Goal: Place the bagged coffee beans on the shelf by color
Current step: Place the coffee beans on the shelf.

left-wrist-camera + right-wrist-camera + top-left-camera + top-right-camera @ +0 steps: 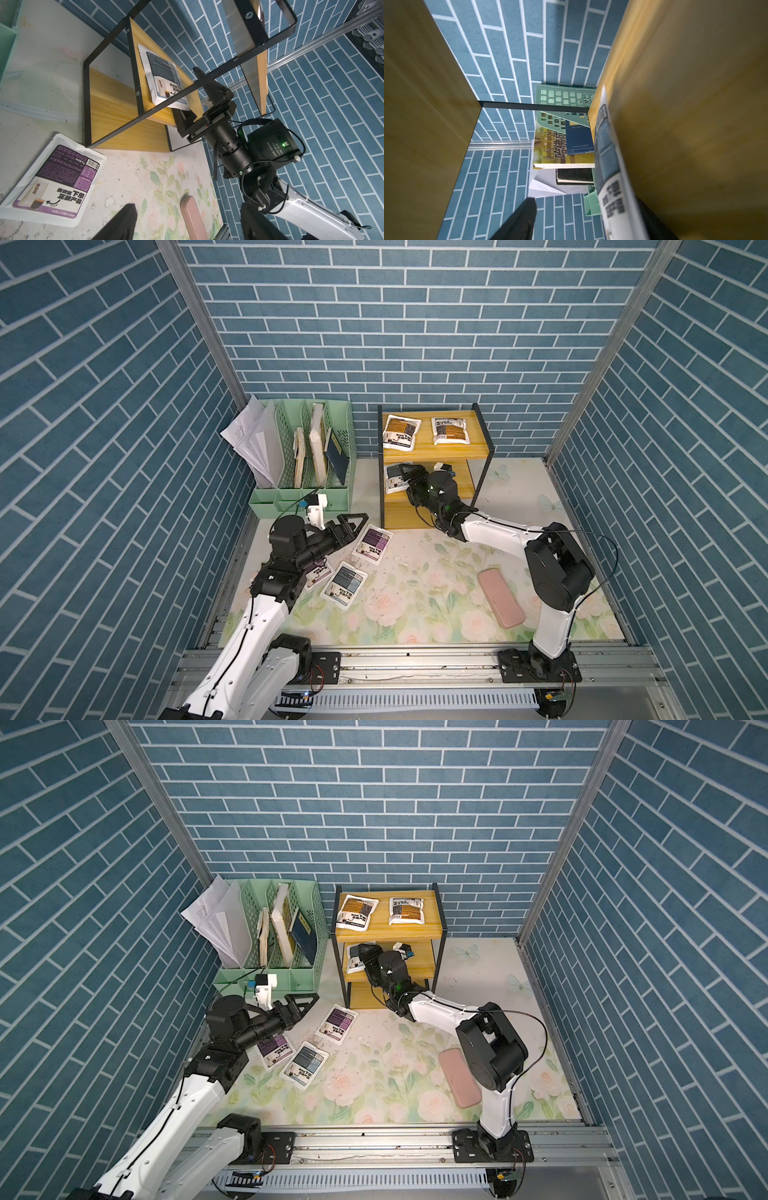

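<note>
A blue-grey pouch (164,83) of coffee beans lies flat on the middle board of the shelf (426,448), toward its left end, with one short edge just behind the board's front edge. The right end effector (410,473) is at that edge with its jaws spread. In the left wrist view one finger stands above the pouch and clear of it, and the other sits under that short edge; whether that one touches the pouch I cannot tell. On the top board two orange-brown pouches (401,432) lie side by side, apart.

Three more pouches lie on the table (415,572). A purple pouch (372,544) is near the shelf's foot, a second purple pouch (320,572) is partly hidden under the left arm, and a second blue-grey pouch (345,585) is just beside it. The left end effector (360,522) hovers beside the first purple pouch, jaws wide and empty. A pink case (500,597) lies well apart by the right arm, and a green file organizer (299,497) stands left of the shelf.
</note>
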Motion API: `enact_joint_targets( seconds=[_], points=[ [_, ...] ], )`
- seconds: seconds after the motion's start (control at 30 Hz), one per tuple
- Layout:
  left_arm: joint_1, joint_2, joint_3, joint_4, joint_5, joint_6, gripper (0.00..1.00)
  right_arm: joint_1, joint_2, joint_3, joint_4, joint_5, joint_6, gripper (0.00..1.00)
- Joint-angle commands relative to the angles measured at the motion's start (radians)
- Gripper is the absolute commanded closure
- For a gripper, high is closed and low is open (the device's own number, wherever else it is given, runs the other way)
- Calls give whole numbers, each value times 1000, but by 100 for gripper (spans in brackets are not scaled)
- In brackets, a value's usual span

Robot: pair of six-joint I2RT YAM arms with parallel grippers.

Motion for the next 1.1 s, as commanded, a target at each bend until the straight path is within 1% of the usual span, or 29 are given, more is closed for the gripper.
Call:
enact_joint_targets(
  seconds=[0.0,0.13,0.27,0.33,0.43,0.53,0.57,0.63,0.67,0.7,0.73,0.77,0.87,0.9,0.93,1.03,1.07],
  points=[
    [8,-16,2,-5,-6,18,16,9,-28,3,-173,28,40,25],
    [8,-15,0,-6,-10,20,17,14,-39,15,-227,26,67,25],
    [8,-19,0,-11,-11,21,17,14,-7,155,-479,11,84,24],
    [8,-20,-1,-11,-12,21,17,14,3,190,-556,-1,103,24],
    [8,-18,-6,-5,-9,20,18,18,-1,180,-580,-5,126,24],
    [1,-14,-14,37,17,18,26,19,-10,158,-574,-6,130,24],
    [-21,-10,-15,60,21,24,30,19,-12,148,-561,-6,129,24],
    [-128,7,10,49,-58,103,36,19,-12,143,-550,-9,129,24],
    [-213,21,29,29,-145,190,39,20,-10,143,-546,-7,127,24],
    [-300,34,33,36,-272,271,41,18,-7,145,-545,-9,127,24],
    [-362,43,17,76,-367,329,43,19,-3,148,-542,-10,127,25],
    [-404,49,-24,164,-447,376,45,19,2,153,-541,-14,127,25],
    [-422,76,-186,544,-547,462,54,19,7,153,-541,-19,126,25],
    [-427,102,-218,625,-570,498,57,19,6,153,-541,-18,126,25],
    [-429,128,-226,682,-582,526,58,19,5,153,-541,-18,126,25],
    [-431,228,-244,841,-578,593,59,18,2,155,-537,-20,123,25],
    [-435,266,-246,892,-564,623,62,17,2,155,-536,-20,122,25]
  ],
)
